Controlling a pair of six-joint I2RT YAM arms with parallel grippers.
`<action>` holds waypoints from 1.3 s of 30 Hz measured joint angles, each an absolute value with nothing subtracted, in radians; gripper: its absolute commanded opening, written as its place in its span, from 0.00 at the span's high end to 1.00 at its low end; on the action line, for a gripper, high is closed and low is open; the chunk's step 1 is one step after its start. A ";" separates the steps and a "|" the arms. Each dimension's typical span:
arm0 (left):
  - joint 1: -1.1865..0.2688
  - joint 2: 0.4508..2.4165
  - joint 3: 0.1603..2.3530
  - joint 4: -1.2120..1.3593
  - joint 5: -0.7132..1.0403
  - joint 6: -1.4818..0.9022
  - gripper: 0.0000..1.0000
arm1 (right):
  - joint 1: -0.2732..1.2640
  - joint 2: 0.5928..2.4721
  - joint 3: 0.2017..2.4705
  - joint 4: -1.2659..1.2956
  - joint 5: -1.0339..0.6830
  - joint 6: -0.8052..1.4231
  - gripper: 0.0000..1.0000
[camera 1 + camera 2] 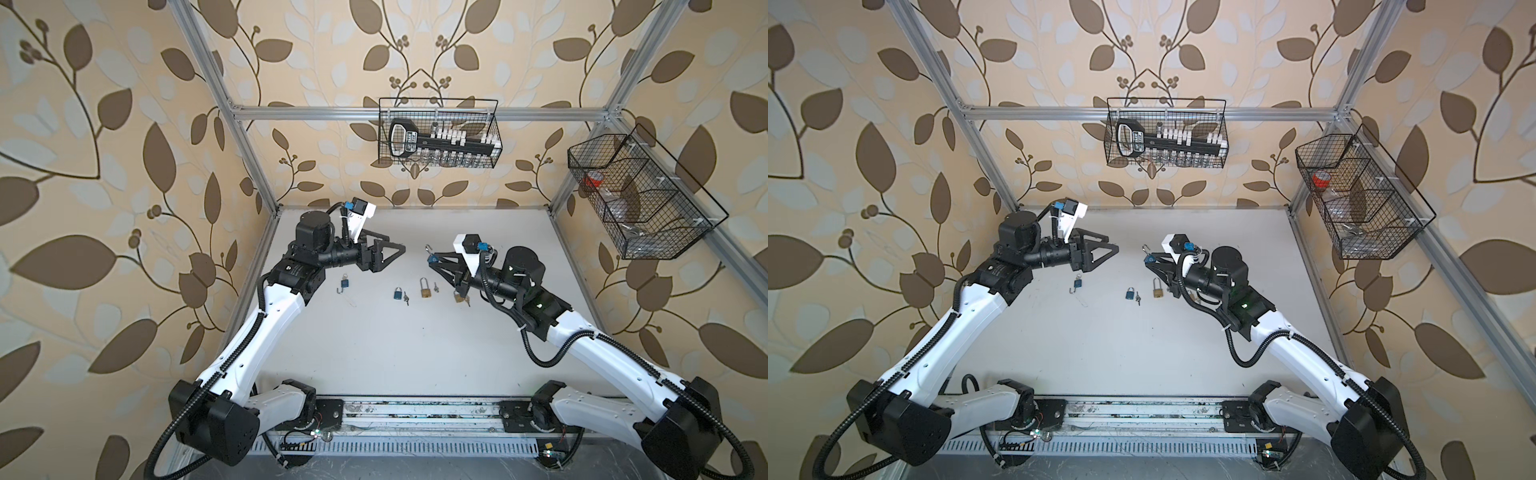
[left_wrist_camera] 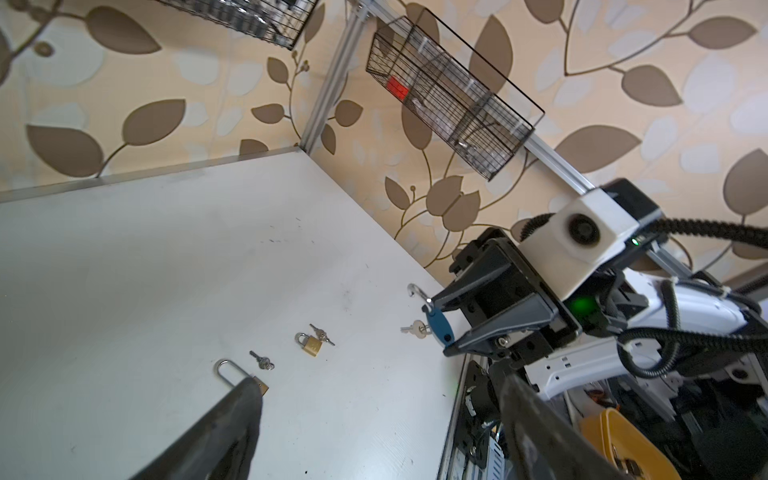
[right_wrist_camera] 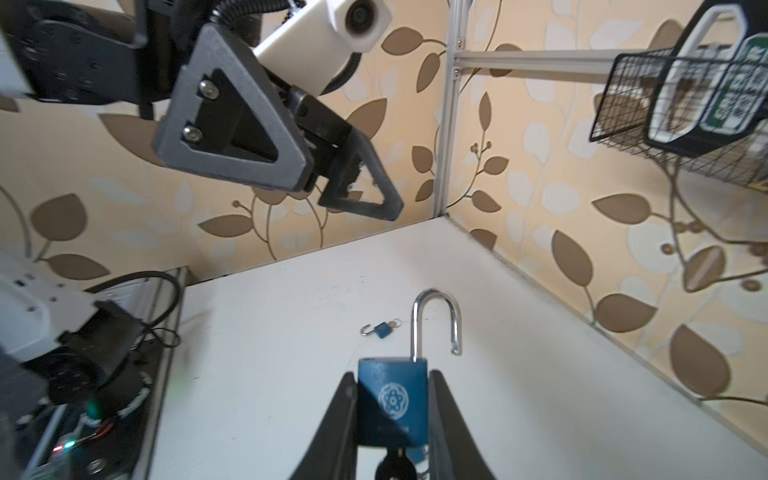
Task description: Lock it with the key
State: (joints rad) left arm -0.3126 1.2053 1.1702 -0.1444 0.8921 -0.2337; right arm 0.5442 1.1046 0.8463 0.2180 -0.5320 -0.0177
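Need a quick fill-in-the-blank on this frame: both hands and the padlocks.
1. The right hand is shut on a ____ padlock.
2. Its shackle is ____.
3. The left hand holds ____.
4. The small open padlock lies on the table nearer the ____ arm.

Missing words: blue; open; nothing; left.

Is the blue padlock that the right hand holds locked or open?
Open. In the right wrist view the blue padlock in the right hand has one end of its shackle free, outside the body.
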 measured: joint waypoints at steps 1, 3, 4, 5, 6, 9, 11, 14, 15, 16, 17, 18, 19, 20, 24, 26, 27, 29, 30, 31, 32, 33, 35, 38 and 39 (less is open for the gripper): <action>-0.323 1.218 1.181 -0.141 0.908 -0.226 0.13 | 0.538 1.107 0.854 0.198 -0.583 -0.007 1.00; -0.348 1.248 1.213 -0.131 0.947 -0.207 0.14 | 0.533 1.116 0.873 0.158 -0.696 0.012 1.00; -0.357 1.258 1.225 -0.128 0.965 -0.200 0.15 | 0.533 1.120 0.881 0.149 -0.739 0.021 1.00; -0.369 1.270 1.239 -0.127 0.986 -0.192 0.15 | 0.534 1.125 0.889 0.138 -0.785 0.027 1.00; -0.382 1.278 1.251 -0.126 1.003 -0.185 0.16 | 0.535 1.127 0.895 0.130 -0.822 0.034 1.00; -0.421 1.288 1.271 -0.130 1.056 -0.155 0.19 | 0.534 1.129 0.899 0.114 -0.881 0.043 1.00; -0.443 1.288 1.276 -0.140 1.085 -0.131 0.21 | 0.534 1.129 0.899 0.106 -0.899 0.045 1.00; -0.466 1.288 1.278 -0.167 1.122 -0.100 0.25 | 0.534 1.129 0.900 0.100 -0.906 0.046 1.00; -0.469 1.289 1.278 -0.176 1.130 -0.091 0.25 | 0.534 1.129 0.900 0.099 -0.906 0.046 1.00; -0.471 1.290 1.278 -0.184 1.137 -0.084 0.26 | 0.534 1.129 0.900 0.099 -0.905 0.046 1.00; -0.471 1.291 1.279 -0.195 1.144 -0.076 0.27 | 0.534 1.129 0.900 0.099 -0.905 0.046 1.00; -0.471 1.293 1.279 -0.207 1.147 -0.069 0.27 | 0.534 1.129 0.900 0.099 -0.904 0.046 1.00; -0.471 1.294 1.279 -0.215 1.150 -0.064 0.28 | 0.534 1.128 0.900 0.099 -0.901 0.047 1.00; -0.471 1.296 1.279 -0.223 1.151 -0.057 0.29 | 0.534 1.127 0.900 0.099 -0.898 0.049 1.00; -0.471 1.298 1.279 -0.242 1.153 -0.044 0.33 | 0.534 1.116 0.900 0.100 -0.872 0.056 1.00; -0.472 1.298 1.279 -0.247 1.154 -0.039 0.35 | 0.533 1.107 0.900 0.101 -0.862 0.057 1.00; -0.472 1.298 1.279 -0.252 1.154 -0.035 0.35 | 0.533 1.102 0.900 0.101 -0.857 0.058 1.00; -0.472 1.298 1.279 -0.259 1.154 -0.031 0.37 | 0.533 1.095 0.900 0.103 -0.849 0.060 1.00; -0.473 1.298 1.279 -0.262 1.154 -0.030 0.38 | 0.533 1.093 0.900 0.105 -0.846 0.061 1.00; -0.473 1.299 1.279 -0.262 1.155 -0.028 0.39 | 0.533 1.092 0.900 0.107 -0.844 0.063 1.00; -0.476 1.299 1.279 -0.263 1.155 -0.027 0.40 | 0.533 1.092 0.900 0.109 -0.841 0.064 1.00; -0.479 1.299 1.279 -0.264 1.155 -0.027 0.41 | 0.533 1.092 0.900 0.109 -0.841 0.064 1.00; -0.479 1.299 1.279 -0.266 1.155 -0.026 0.44 | 0.533 1.091 0.900 0.109 -0.839 0.064 1.00; -0.479 1.299 1.279 -0.266 1.154 -0.025 0.49 | 0.532 1.087 0.900 0.110 -0.835 0.067 1.00; -0.479 1.299 1.279 -0.266 1.154 -0.024 0.50 | 0.530 1.084 0.900 0.112 -0.834 0.068 1.00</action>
